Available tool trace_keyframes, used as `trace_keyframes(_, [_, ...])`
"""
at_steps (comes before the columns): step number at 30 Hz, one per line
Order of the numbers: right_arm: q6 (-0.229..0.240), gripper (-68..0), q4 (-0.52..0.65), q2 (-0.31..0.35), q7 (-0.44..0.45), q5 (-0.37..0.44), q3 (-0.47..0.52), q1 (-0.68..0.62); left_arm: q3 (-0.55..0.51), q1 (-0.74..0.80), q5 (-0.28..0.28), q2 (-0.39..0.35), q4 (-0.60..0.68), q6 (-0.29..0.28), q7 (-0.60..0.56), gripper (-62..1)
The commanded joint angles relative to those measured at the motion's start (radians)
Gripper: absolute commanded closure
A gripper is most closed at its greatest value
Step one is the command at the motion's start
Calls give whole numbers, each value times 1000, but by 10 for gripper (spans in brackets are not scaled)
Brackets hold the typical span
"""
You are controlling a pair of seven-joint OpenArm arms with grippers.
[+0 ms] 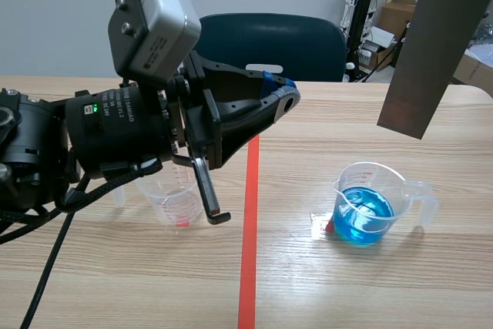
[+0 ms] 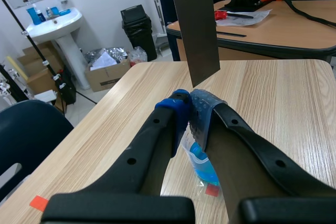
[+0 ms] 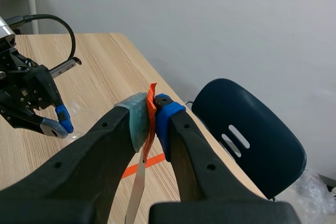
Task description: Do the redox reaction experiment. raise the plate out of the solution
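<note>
Black fingers of the right pincer (image 3: 151,111) are closed tight on the top end of the metal plate (image 1: 435,44). They nip an orange-red strip (image 3: 152,94) on the plate between one grey-green pad and one blue pad. In the right wrist view the plate hangs edge-on from that grip. The left pincer (image 2: 189,107) is closed on nothing, its two pads pressed together. It is held above the counter (image 1: 370,290) and points toward 3 o'clock in the scene view.

White print runs round the left arm's black wrist collar (image 1: 115,117), but it is too small to read. The graduation marks on the cups are equally illegible.

In the scene view the dark grey plate is at 2 o'clock, tilted, with its lower end toward 7 o'clock. It is in the air, fully clear of the liquid. Below it, at 4 o'clock, a clear plastic measuring cup (image 1: 370,204) stands on the counter, its handle toward 3 o'clock and its spout toward 9 o'clock. Blue solution (image 1: 366,217) fills roughly its lower half. A second clear measuring cup (image 1: 171,194) stands at 8 o'clock, partly hidden behind the left arm. It shows a faint red patch at its base, and I cannot tell whether it holds any liquid. A dark blue chair (image 1: 269,44) stands beyond the counter at 12 o'clock.
</note>
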Motion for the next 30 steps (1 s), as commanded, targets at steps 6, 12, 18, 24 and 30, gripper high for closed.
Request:
trace_keyframes(6, [6, -2, -5, 8, 12, 21, 16, 12, -3, -5, -13, 8, 6, -2, -10, -34])
trace_keyframes(12, [6, -2, -5, 8, 12, 21, 16, 12, -3, -5, -7, 8, 6, -2, -10, -34])
trace_keyframes(18, [6, -2, -5, 8, 11, 21, 16, 12, -3, -5, -2, 8, 6, -2, -10, -34])
trace_keyframes(24, [6, -2, -5, 8, 11, 21, 16, 12, -3, 9, -2, 8, 6, -2, -10, -34])
trace_keyframes(30, [6, -2, -5, 8, 12, 21, 16, 12, -3, 12, 26, 8, 6, -2, -7, -34])
